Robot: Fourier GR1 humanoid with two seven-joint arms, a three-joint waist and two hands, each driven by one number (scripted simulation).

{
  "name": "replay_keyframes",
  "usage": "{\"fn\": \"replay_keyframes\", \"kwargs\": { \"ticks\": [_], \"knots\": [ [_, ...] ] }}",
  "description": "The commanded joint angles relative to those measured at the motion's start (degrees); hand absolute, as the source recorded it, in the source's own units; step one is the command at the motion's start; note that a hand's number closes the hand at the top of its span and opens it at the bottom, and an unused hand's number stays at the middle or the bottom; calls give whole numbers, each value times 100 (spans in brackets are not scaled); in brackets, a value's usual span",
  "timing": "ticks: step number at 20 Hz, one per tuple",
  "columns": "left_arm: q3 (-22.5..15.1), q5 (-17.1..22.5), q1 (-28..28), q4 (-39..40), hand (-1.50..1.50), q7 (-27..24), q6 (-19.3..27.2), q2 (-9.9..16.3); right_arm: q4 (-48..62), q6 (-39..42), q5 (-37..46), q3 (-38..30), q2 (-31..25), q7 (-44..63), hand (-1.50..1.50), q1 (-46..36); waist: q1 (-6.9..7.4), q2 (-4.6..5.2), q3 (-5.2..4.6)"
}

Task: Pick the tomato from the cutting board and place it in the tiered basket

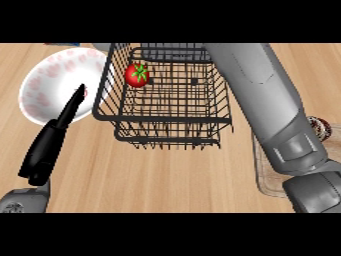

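The red tomato (pixel 137 75) with a green stalk sits inside the black wire tiered basket (pixel 165 119), close to its left wall in the upper tier. No hand touches it. My right forearm (pixel 265 85) rises from the lower right across the basket's right side and leaves the view at the top, so the right hand does not show. At the left my left hand (pixel 51 137) is held edge-on with straight fingers pointing up, beside the basket and holding nothing. The wooden cutting board (pixel 265 175) lies at the right, mostly covered by my right arm.
A white plate (pixel 51 82) with a pink pattern lies left of the basket, behind my left hand's fingertips. A small dark patterned object (pixel 321 127) rests on the cutting board at the right edge. Bare wooden counter (pixel 165 180) stretches in front of the basket.
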Motion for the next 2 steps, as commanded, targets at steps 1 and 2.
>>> {"fn": "replay_keyframes", "kwargs": {
  "ticks": [1,2],
  "knots": [
    [-33,-146,257,-305,0,54,172,-51,97,-548,86,-378,-527,152,-150,-57,-84,-43,4],
    [-31,-71,88,21,0,-5,71,-62,244,-329,-40,-576,-877,76,-150,-9,-126,-5,3]
  ]
}}
